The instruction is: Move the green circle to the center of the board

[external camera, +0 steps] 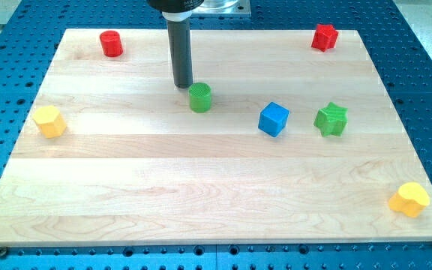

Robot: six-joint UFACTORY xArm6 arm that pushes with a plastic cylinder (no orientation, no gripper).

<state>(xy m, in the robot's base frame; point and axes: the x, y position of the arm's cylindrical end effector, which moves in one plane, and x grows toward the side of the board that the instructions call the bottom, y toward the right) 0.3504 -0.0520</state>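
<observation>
Camera view showed the rod's tip just up-left of the green circle, no fingers present, a light, rigid, easily sliding block best pushed squarely from behind.

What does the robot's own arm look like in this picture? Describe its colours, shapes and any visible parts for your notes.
Only the arm's lower end shows: a straight, smooth, dark grey cylindrical rod ending in my tip. At the view's top it joins a wider black collar above a pale ring. No cables, markings or fingers are visible.
</observation>
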